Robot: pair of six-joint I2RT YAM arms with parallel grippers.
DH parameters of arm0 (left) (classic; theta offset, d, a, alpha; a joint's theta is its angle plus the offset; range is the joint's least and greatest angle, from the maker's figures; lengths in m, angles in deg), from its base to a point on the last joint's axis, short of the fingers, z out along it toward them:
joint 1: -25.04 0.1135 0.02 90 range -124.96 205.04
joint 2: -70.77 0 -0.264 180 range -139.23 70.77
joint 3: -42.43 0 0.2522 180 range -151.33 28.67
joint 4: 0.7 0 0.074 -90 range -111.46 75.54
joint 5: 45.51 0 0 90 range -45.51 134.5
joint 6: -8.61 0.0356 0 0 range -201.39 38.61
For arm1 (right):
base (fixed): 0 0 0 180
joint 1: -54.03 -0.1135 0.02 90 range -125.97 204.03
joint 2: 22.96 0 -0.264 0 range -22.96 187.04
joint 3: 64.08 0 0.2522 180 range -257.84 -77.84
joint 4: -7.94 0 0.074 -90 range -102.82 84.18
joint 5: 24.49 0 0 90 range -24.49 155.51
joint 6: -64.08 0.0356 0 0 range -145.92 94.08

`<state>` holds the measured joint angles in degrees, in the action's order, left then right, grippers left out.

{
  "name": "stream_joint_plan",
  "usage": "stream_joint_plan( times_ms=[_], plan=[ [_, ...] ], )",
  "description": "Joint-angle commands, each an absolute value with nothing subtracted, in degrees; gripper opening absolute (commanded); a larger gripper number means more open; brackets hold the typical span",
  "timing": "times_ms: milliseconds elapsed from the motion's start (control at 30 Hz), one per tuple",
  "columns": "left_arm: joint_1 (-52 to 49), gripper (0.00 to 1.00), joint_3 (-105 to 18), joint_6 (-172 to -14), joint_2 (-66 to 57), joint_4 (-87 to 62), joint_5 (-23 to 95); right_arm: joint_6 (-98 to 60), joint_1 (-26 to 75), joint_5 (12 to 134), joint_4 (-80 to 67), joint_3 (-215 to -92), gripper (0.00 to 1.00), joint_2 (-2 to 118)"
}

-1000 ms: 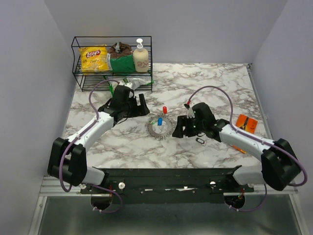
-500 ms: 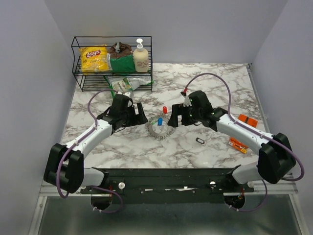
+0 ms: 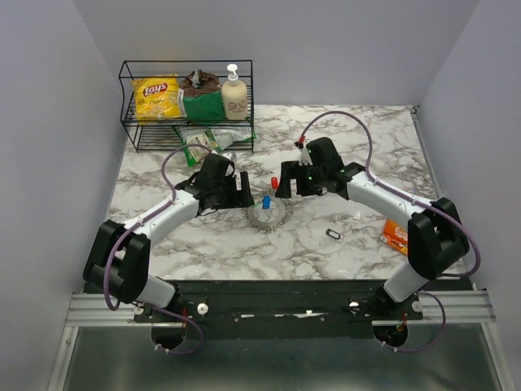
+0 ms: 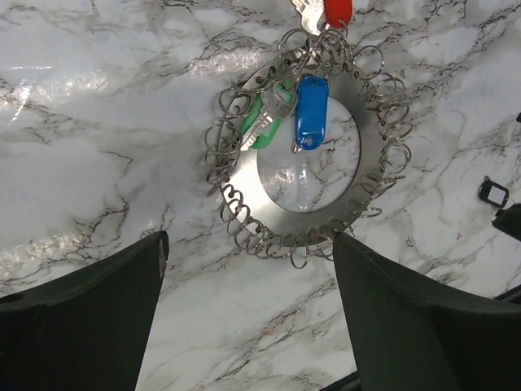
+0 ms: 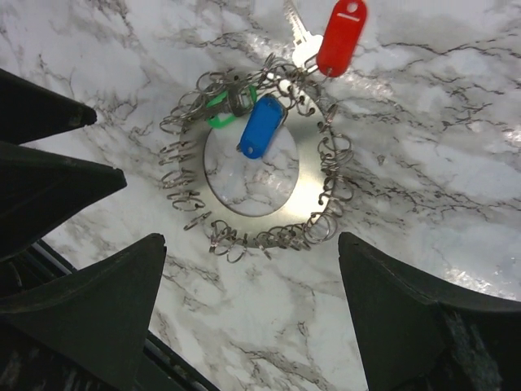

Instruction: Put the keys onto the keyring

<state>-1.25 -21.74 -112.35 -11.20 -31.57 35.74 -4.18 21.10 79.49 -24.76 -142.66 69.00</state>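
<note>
Left gripper (image 4: 248, 240): fingers spread wide, holding nothing, just left of keyring (image 4: 358, 189). Right gripper (image 5: 251, 239): likewise spread and empty, just right of it. Blue key (image 4: 310, 112) and green key (image 4: 262, 128) lie on the ring's far part. Red key (image 4: 337, 11) at its far edge. Marble table (image 3: 350, 130).

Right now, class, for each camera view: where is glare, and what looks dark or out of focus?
Left wrist view: glare streaks the white marble tabletop at left; the fingers of the left gripper are dark and soft, the blue-tagged key sharp. Right wrist view: glare beside the red-tagged key; the right gripper fingers are black silhouettes. Top external view: even light, soft shadows.
</note>
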Motion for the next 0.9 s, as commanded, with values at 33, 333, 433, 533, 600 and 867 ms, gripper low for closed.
stream_joint_plan(
  times_ms=[33, 333, 433, 533, 600, 867],
  plan=[
    [-1.33, 0.9, -25.38, -110.92, -12.9, -33.36, 36.76, -5.7, 24.14, 82.74, -26.21, -146.91, 0.93, 72.75],
    [-1.42, 0.9, -30.3, -109.86, -17.2, -36.26, 35.71, -6.23, 24.67, 88.01, -27.26, -153.16, 0.89, 79.25],
    [-1.42, 0.89, -31.27, -109.95, -18.35, -36.87, 35.53, -7.02, 24.67, 88.36, -27.96, -154.48, 0.89, 80.75],
    [-1.42, 0.88, -31.54, -110.13, -18.87, -36.87, 34.92, -7.46, 24.58, 89.06, -28.93, -155.62, 0.89, 81.98],
    [-1.42, 0.88, -31.54, -110.13, -19.31, -36.96, 34.83, -7.81, 24.67, 89.16, -29.63, -156.23, 0.89, 82.33],
    [-1.33, 0.8, -32.15, -108.81, -21.25, -37.49, 34.21, -8.25, 24.58, 88.98, -30.95, -156.94, 0.89, 83.39]
  ],
)
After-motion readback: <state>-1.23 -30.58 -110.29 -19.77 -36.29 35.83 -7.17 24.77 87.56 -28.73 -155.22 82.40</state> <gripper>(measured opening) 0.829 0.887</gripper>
